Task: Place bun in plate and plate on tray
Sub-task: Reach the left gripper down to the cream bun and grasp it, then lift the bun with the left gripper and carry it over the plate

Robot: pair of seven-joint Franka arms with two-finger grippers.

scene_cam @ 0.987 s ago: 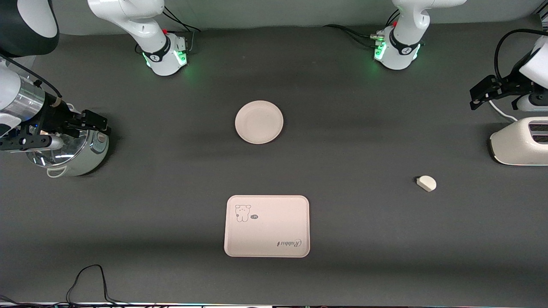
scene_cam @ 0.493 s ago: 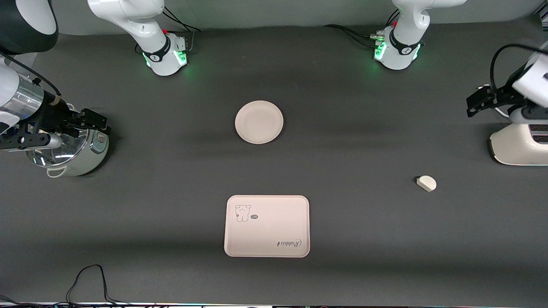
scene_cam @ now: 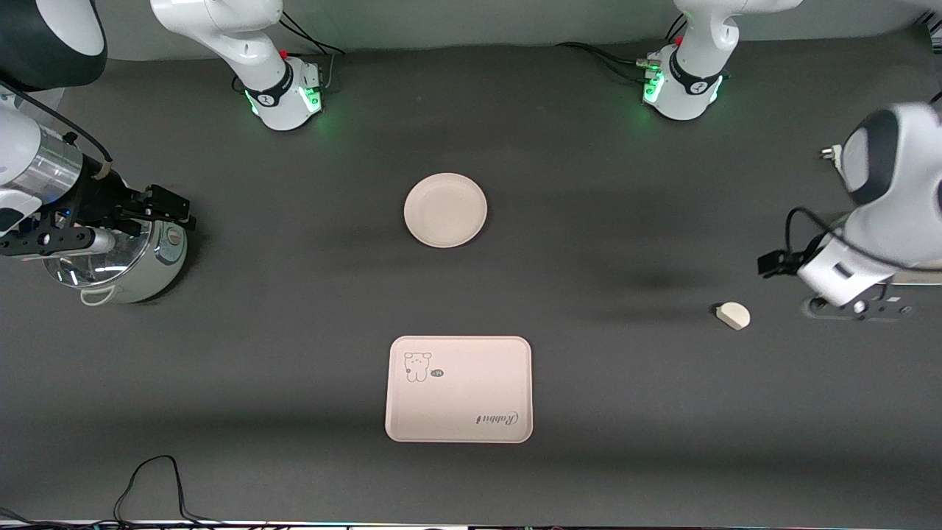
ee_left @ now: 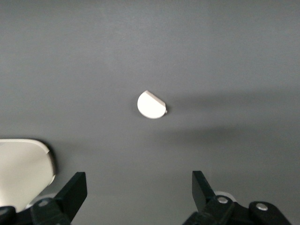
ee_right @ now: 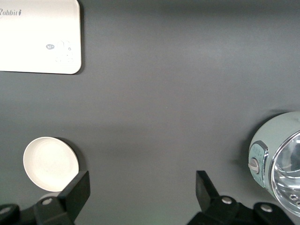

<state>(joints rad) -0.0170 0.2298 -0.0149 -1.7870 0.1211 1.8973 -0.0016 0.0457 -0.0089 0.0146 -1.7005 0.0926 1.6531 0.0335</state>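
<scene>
Right claw [ee_right: 140, 197]: its fingers stand wide apart and hold nothing. In the front view it hangs near the pot at the right arm's end of the bench.
Pot [scene_cam: 125, 261]: a shiny metal pot with a pale green wall, off to one side of the right claw. The right wrist view shows its rim and a small knob beside one finger.
Plate [scene_cam: 445, 210]: round, cream-white and bare, flat on the bench [scene_cam: 294, 331], well apart from both claws. In the right wrist view it lies close by the finger that is away from the pot.
Tray [scene_cam: 458, 389]: cream-pink, with a bear drawing and "Rabbit" lettering. It lies nearer to the front camera than the plate, apart from it, with nothing on it. It is well apart from both claws.
Bun [scene_cam: 733, 315]: a small off-white lump with one flat side, alone on the dark bench toward the left arm's end. It is not on the plate. In the left wrist view it lies ahead of the left claw, about midway between the lines of its two fingers, touching neither.
Left claw [ee_left: 139, 194]: spread wide and holding nothing, over the bench just beside the bun.
White object [ee_left: 23, 171]: a rounded white corner at the edge of the left wrist view, next to one finger of the left claw. What it is cannot be told.
</scene>
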